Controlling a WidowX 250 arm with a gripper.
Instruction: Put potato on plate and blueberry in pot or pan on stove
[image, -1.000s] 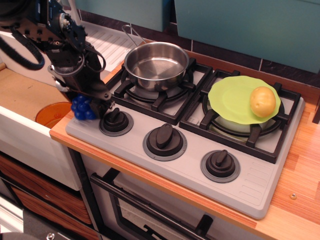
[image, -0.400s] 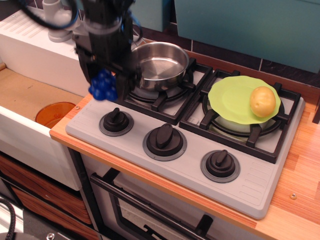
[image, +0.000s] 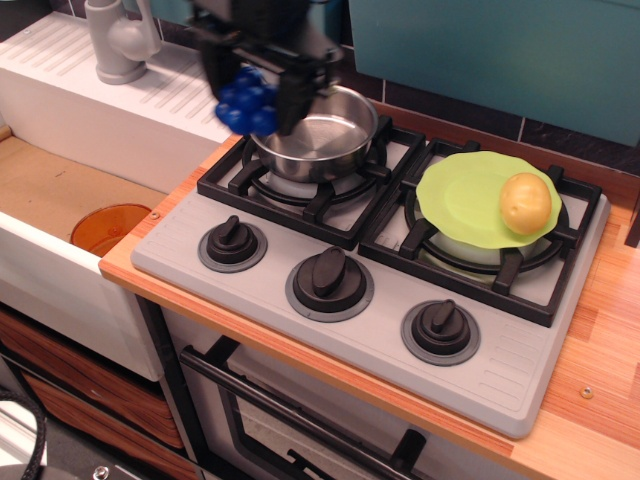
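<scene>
While clamping the deep-blue bumpy plastic blueberry cluster (image: 247, 102) between black gripper (image: 262, 100) fingers, now hanging at the shiny round steel pot's (image: 318, 135) left rim, having risen from beside the knobs. Sitting unchanged: smooth yellow-tan potato (image: 526, 203) on thin lime-green plate (image: 465, 198). Spreading below: grey stove top (image: 500, 362), wooden counter (image: 600, 400), orange round dish (image: 106, 228).

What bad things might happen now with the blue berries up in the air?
1. The gripper holds the blueberry over the near-left rim of the pot, not its middle. Let go now, it might hit the rim and bounce onto the stove.
2. The arm hangs close above the pot, so coming down it might bump and shift it.
3. The potato sits near the edge of the plate; a jolt might roll it off.
</scene>
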